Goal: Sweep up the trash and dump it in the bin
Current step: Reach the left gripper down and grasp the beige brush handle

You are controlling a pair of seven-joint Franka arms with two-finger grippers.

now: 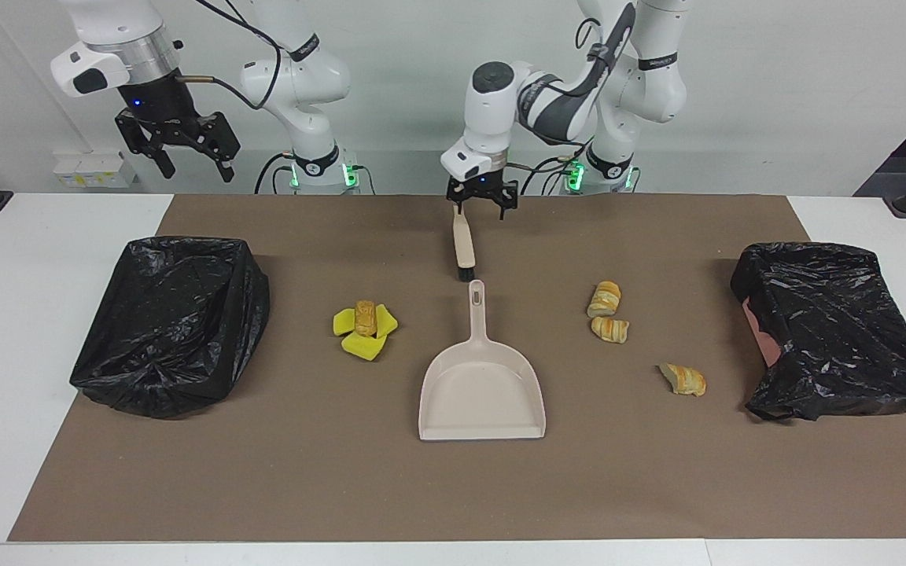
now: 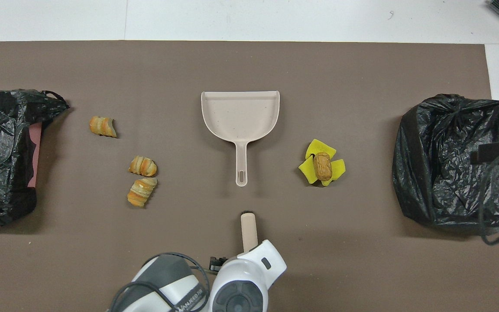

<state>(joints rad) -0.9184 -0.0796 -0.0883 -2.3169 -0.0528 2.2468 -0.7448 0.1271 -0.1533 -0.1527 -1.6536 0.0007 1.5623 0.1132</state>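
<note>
I'm at the tool pickup step, nothing swept yet. My left gripper (image 1: 480,206) hangs right over the handle of the beige brush (image 1: 463,250), fingers spread, holding nothing. Can't tell from the facing view whether it touches the handle yet. Right gripper (image 1: 178,151) waits up high over the table edge by its own bin, also spread wide and empty.

Trash is in two lots. Toward the right arm's end: yellow sponge wedges (image 1: 361,336) with one pastry piece (image 1: 365,317) lying on top. Toward the left arm's end: two pastry pieces (image 1: 607,313) close together, plus a third pastry piece (image 1: 683,379) farther from the robots, near the bin with the black bag (image 1: 830,322). The other black-bagged bin (image 1: 170,314) sits at the right arm's end. Beige dustpan (image 1: 483,385) is mid-table, handle pointing at the robots, its tip just short of the brush bristles.

Next move, I reckon: drop left gripper straight down, fingers either side of the handle, then close. Handle is thin and flat on the mat, so I need to go low w/o jamming the tips. Right arm likely takes the dustpan.

Surface: brown mat (image 1: 343,487) over a white table (image 1: 20,330); plain white wall at the robots' end.
</note>
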